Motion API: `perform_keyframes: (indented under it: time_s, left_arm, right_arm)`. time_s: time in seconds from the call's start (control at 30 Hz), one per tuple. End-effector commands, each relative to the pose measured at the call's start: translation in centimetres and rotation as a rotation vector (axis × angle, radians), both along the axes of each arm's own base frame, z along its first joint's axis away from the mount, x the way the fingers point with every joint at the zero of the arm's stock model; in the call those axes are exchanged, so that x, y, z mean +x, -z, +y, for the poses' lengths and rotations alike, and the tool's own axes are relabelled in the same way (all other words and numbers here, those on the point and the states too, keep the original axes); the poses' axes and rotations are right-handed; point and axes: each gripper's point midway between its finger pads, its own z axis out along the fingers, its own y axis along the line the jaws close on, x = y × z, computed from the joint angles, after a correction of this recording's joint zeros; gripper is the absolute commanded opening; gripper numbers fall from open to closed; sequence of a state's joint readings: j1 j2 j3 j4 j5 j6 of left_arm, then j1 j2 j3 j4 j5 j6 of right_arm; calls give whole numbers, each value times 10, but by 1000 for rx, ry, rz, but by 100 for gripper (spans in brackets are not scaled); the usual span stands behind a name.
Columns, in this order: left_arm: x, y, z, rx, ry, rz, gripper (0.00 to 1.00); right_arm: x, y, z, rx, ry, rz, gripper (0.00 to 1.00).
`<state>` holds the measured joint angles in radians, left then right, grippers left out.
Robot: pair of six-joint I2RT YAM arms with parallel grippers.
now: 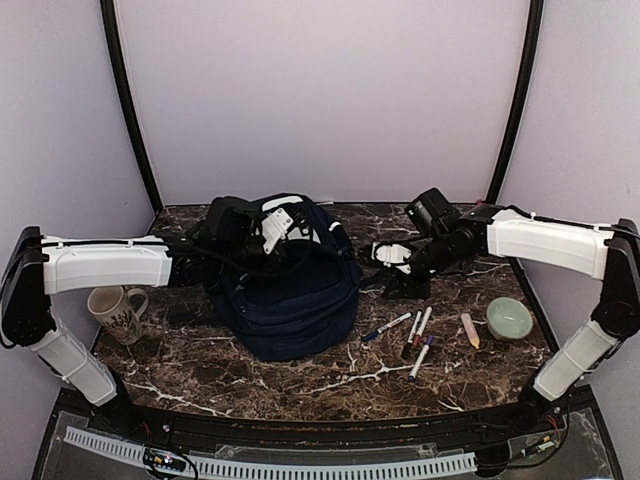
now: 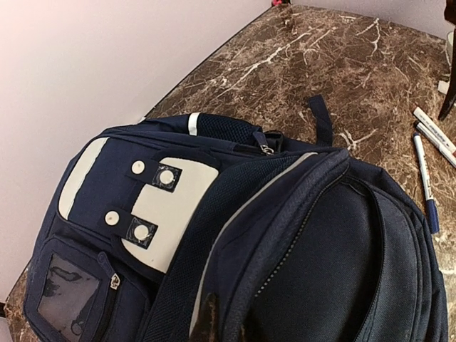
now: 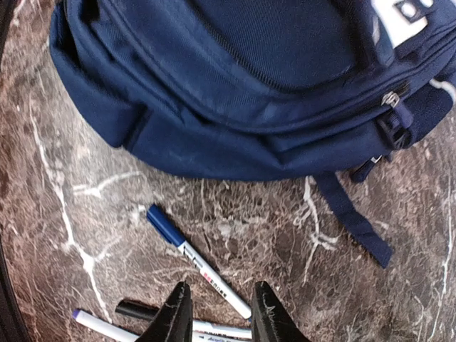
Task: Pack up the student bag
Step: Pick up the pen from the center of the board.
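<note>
A large navy-blue fabric backpack (image 1: 295, 295) is laid flat on the dark brown marble-look table (image 1: 250, 385), a bit toward 9 o'clock of the middle. Its grey-white patch (image 2: 167, 214) end is pointed at 12 o'clock, toward the back wall. The left gripper (image 1: 275, 232) is held over that top end. Only a dark sliver of it is caught in the left wrist view, so whether it's spread or closed can't be told. The right gripper (image 3: 217, 317) is parked at the bag's 3 o'clock, its fingers (image 3: 174, 313) spread apart with nothing pinched, just above a loose bunch of four felt-tip markers (image 1: 412, 338). A short tan stick (image 1: 469, 330) and a pale green bowl (image 1: 510, 318) are found further toward 3 o'clock. A cream ceramic mug (image 1: 118, 312) is sat at the bag's 9 o'clock.
</note>
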<state>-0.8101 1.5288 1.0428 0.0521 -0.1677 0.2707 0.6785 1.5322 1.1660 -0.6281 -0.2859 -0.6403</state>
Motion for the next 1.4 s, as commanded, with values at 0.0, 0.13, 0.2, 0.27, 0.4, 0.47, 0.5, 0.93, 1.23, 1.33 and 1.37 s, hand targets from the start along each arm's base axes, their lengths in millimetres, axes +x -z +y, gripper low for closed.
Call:
perform_keyframes:
  time_s: [0.0, 0.13, 0.2, 0.27, 0.4, 0.47, 0.5, 0.93, 1.23, 1.33, 1.37]
  left_arm:
    - [6, -63, 5, -202, -59, -137, 0]
    - [6, -67, 8, -217, -79, -139, 0]
    - [4, -68, 7, -224, -67, -130, 0]
    - [3, -70, 6, -227, -62, -130, 0]
    - [1, -73, 9, -232, -59, -142, 0]
    - [0, -75, 11, -234, -62, -149, 0]
    - [0, -75, 11, -233, -64, -153, 0]
    - [0, -75, 14, -211, -64, -171, 0]
    - [-1, -73, 14, -208, -57, -172, 0]
    - [0, -73, 14, -204, -58, -173, 0]
    - [0, -74, 14, -204, -59, -176, 0]
  right_arm:
    - [2, 36, -20, -186, -42, 1, 28]
    - [4, 56, -25, -289, -83, -6, 27]
    - [5, 64, -27, -346, -110, -21, 29]
    - [4, 71, -28, -403, -141, -38, 30]
    - [4, 82, -27, -477, -192, -67, 35]
    - [5, 86, -24, -493, -202, -77, 36]
    - [6, 88, -23, -501, -208, -79, 36]
    - [-3, 111, -19, -532, -259, -28, 30]
    - [-6, 122, -30, -591, -267, -37, 19]
    - [-6, 123, -30, -602, -271, -47, 18]
    - [-6, 123, -30, -606, -271, -51, 18]
